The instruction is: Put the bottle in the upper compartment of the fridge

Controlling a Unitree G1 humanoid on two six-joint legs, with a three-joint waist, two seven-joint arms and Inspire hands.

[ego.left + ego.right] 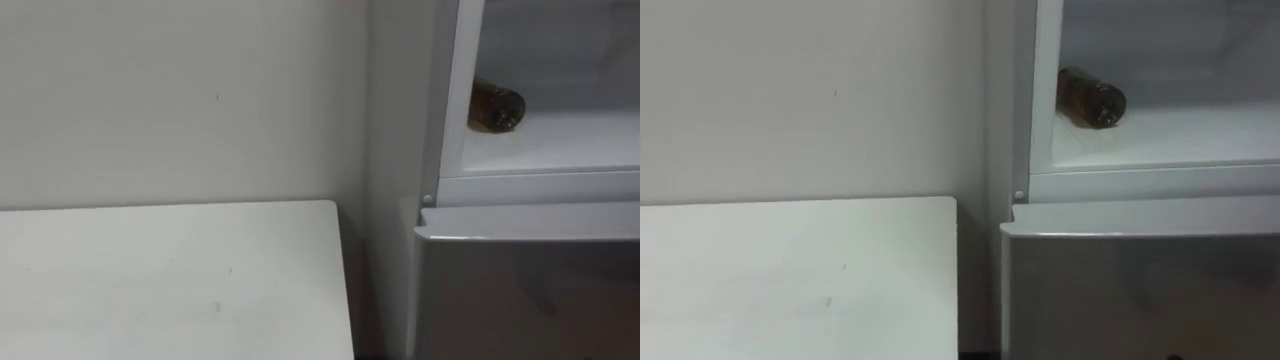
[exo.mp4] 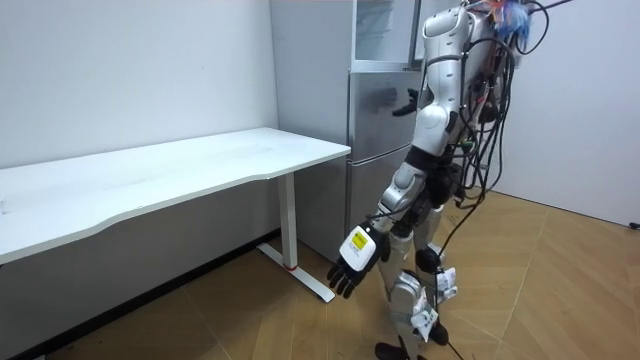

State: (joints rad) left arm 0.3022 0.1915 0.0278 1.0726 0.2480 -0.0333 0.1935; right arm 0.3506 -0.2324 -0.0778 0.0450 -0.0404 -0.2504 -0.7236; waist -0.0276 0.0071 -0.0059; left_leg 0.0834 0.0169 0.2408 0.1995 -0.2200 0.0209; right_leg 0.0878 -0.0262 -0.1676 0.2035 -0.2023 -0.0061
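Inside the white-walled upper fridge compartment [image 1: 560, 145] lies the dark brown bottle [image 1: 495, 106]. It rests on its side on the compartment's pale floor, close to the left wall, with one round end turned outward. Neither hand touches it. The compartment stands open to the eye views, with its white front frame running down just left of the bottle. Directly below is the closed grey metallic lower fridge door [image 1: 530, 290]. To the left of the fridge, with a narrow dark gap between them, is the flat white rectangular tabletop [image 1: 170, 280], and its back edge meets a plain off-white wall [image 1: 180, 100].

Seen from the room, the robot stands upright on the light wooden herringbone floor [image 2: 560, 290], right in front of the fridge and facing it, with the table's end beside it. Its left hand [image 2: 358, 258] hangs low beside its thigh on the near side, with dark fingers loosely spread and holding nothing. Its right hand [image 2: 405, 102] is raised before the top of the lower door. It shows as a small dark shape, and I cannot tell how its fingers are set.
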